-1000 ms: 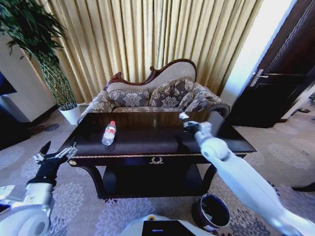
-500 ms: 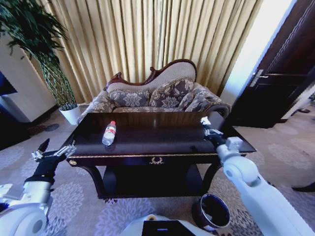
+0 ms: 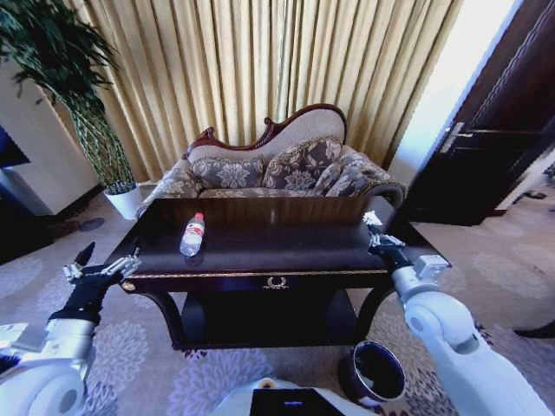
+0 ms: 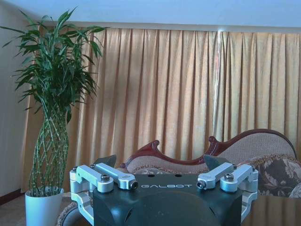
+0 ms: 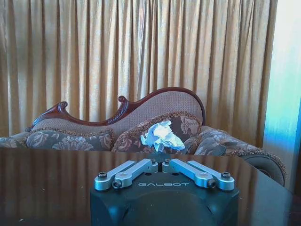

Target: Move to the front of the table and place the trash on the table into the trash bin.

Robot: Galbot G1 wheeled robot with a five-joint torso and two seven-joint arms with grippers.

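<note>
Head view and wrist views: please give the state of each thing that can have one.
Bottle: lying on the table, cap on.
Crumpled paper: held in the shut right end effector above the table.
Left end effector: open, empty, beside the table.
Trash bin: upright on the floor.

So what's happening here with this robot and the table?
The robot is clearing trash off the table. Its right gripper is shut on a crumpled white paper scrap and holds it over the table's right end. The trash bin stands on the carpet below, in front of that end. A clear plastic bottle lies on the table's left part, not yet picked up. The left gripper is open, beside the table's left front corner.
</note>
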